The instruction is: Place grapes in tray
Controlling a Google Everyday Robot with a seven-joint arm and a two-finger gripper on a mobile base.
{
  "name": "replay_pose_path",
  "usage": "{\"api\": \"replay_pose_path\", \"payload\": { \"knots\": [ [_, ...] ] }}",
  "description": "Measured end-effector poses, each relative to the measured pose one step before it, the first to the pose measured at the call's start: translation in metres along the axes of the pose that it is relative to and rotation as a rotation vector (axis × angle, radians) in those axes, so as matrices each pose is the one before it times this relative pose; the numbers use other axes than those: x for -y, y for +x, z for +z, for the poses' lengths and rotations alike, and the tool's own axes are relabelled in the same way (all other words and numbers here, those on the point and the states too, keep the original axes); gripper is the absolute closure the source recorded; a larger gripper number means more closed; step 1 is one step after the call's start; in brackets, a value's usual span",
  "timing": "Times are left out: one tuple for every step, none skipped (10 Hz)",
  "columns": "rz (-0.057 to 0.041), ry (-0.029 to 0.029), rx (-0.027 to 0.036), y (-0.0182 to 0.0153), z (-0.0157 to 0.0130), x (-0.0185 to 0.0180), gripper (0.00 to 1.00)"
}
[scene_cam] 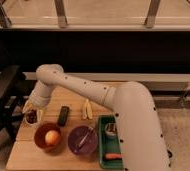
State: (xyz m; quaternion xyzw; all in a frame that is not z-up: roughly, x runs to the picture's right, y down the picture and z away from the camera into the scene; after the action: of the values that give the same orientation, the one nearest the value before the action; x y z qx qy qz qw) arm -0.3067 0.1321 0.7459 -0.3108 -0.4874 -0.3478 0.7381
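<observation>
We see the pincer (pixel 32 110) low over the dark grapes (pixel 31 117) at the left end of the bench (pixel 25 152), its jaws part open; we judge the grasp is in hand, next a lift and carry to the green tray (pixel 102 137) well to its right.

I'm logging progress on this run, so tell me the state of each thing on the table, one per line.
gripper: down at the left end of the table, right at the grapes.
grapes: at the left end, outside the tray.
tray: partly behind the arm, holds a carrot and a metal cup.
orange-red bowl: upright, holds a round orange fruit.
purple bowl: upright, a utensil inside.
black block: lying flat.
</observation>
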Motion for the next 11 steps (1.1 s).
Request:
{"api": "replay_pose_path", "payload": {
  "knots": [
    [-0.00562,-0.00566,0.05554,0.00183,0.00929,0.00183,0.36],
    [-0.00707,-0.00215,0.00921,-0.00011,0.00474,0.00163,0.42],
    [-0.01359,0.00281,-0.01168,-0.00308,0.00051,0.00187,0.53],
    [-0.00645,0.00699,-0.01176,-0.0012,-0.00421,0.00064,0.61],
    [-0.00596,0.00802,-0.01727,-0.00108,-0.00604,-0.00014,0.73],
    [-0.00497,0.00604,-0.0129,-0.00138,-0.00448,0.00063,0.82],
    [0.00065,0.00194,-0.00494,0.00014,-0.0017,-0.00024,0.91],
    [-0.00057,0.00454,-0.00683,-0.00011,-0.0009,0.00032,0.98],
    [0.00693,0.00865,-0.00498,0.00158,-0.00678,-0.0041,1.0],
    [0.00568,0.00488,-0.00272,0.0014,-0.00419,-0.00283,1.0],
    [0.00349,0.0027,-0.00185,0.00012,-0.00172,-0.00181,1.0]
  ]
}}
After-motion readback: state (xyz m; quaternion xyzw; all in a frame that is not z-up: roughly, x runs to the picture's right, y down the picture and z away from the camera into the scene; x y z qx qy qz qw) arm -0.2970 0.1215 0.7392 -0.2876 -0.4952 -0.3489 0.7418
